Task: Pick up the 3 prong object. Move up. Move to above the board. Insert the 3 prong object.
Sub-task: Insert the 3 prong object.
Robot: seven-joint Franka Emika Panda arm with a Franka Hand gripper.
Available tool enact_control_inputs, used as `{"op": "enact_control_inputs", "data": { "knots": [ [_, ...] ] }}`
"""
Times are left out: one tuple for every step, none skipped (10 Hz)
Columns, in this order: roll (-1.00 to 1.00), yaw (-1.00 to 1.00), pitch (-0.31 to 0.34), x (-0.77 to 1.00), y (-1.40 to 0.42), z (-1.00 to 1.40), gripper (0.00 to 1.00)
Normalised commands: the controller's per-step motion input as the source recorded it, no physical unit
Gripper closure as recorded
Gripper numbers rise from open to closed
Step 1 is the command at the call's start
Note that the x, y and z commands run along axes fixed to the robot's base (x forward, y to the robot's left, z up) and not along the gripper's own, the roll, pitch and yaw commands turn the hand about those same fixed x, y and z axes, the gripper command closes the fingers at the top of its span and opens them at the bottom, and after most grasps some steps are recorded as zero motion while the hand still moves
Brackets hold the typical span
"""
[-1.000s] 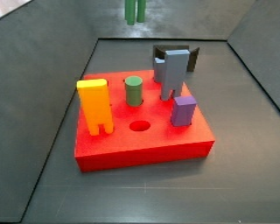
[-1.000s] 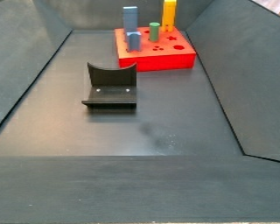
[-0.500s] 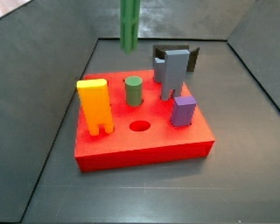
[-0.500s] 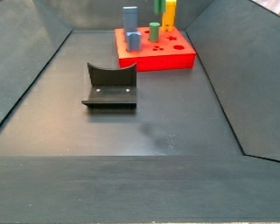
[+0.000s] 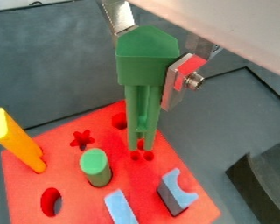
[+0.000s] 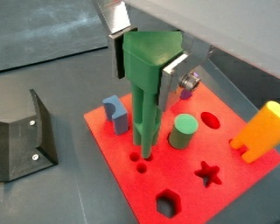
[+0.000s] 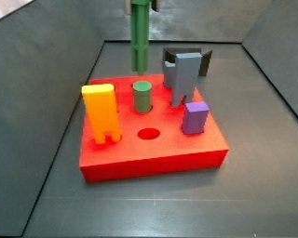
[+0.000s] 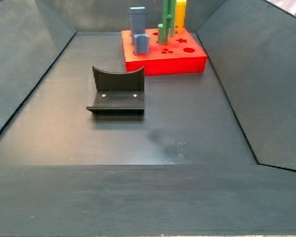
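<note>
While gripper (image 5: 150,54) clamps 3 prong object (image 5: 139,92), above board (image 5: 95,179)

In a side view the gripper (image 7: 142,4) is cut off by the frame edge, its fingertips showing on both sides of the 3 prong object (image 7: 139,37).

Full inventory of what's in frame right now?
3 prong object: 1, green, held above the board, prongs down.
Board: 1, red, on the floor.
Pronged block: 1, orange, upright on the board.
Cylinder: 1, green, upright on the board.
Tall block: 1, blue-grey, on the board.
Short block: 1, purple, on the board.
Fixture: 1, dark, on the floor apart from the board.
Pincer: 1, silver, shut on the 3 prong object's head.
</note>
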Motion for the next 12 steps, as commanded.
{"op": "enact_control_inputs", "data": {
  "knots": [
    [0.0, -0.09, 0.0, 0.44, 0.0, -0.37, 1.0],
    [0.0, -0.11, 0.0, 0.07, 0.11, -0.33, 1.0],
    [0.07, 0.0, 0.0, 0.0, 0.11, -0.27, 1.0],
    [0.0, 0.0, 0.0, -0.13, 0.14, -0.21, 1.0],
    [-0.11, -0.06, -0.093, -0.27, 0.1, -0.2, 1.0],
    [-0.15, -0.07, -0.129, -0.19, 0.01, -0.23, 1.0],
    [-0.14, -0.05, -0.134, -0.12, 0.0, -0.25, 1.0],
    [-0.16, -0.03, -0.117, 0.0, 0.0, -0.25, 1.0],
    [-0.14, -0.01, -0.109, 0.0, 0.02, -0.27, 1.0],
    [-0.11, -0.01, -0.107, 0.0, 0.03, -0.36, 1.0],
    [0.0, -0.09, -0.083, -0.04, 0.04, -0.57, 1.0],
    [0.0, -0.21, -0.011, -0.18, 0.07, -0.44, 1.0]
  ]
}}
